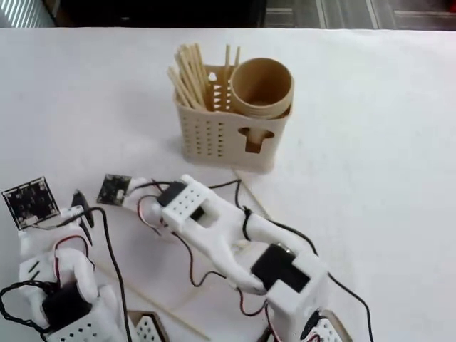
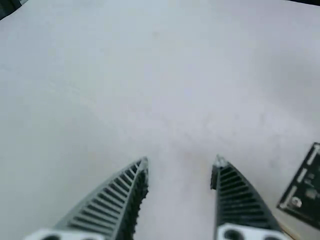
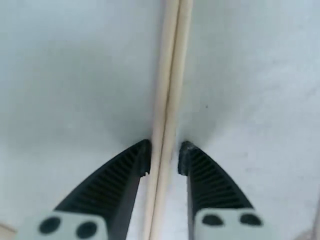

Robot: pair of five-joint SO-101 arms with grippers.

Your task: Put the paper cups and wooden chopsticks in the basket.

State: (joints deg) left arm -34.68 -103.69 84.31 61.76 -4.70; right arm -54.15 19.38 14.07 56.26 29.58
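A pair of wooden chopsticks (image 3: 170, 75) lies lengthwise on the white table, running straight between the fingertips of my right gripper (image 3: 163, 150), which is open around it. In the high view the right arm (image 1: 214, 221) stretches low over the table in front of the basket (image 1: 214, 135). The cream perforated basket holds a tan paper cup (image 1: 262, 85) and a bundle of upright chopsticks (image 1: 191, 71). My left gripper (image 2: 181, 161) stands open over bare table with nothing between its fingers. The left arm (image 1: 64, 285) sits at the near left.
A small circuit board (image 2: 305, 185) on the right arm lies close beside the left gripper. Cables (image 1: 107, 242) trail between the two arms. White table surface (image 1: 370, 142) spreads on every side of the basket.
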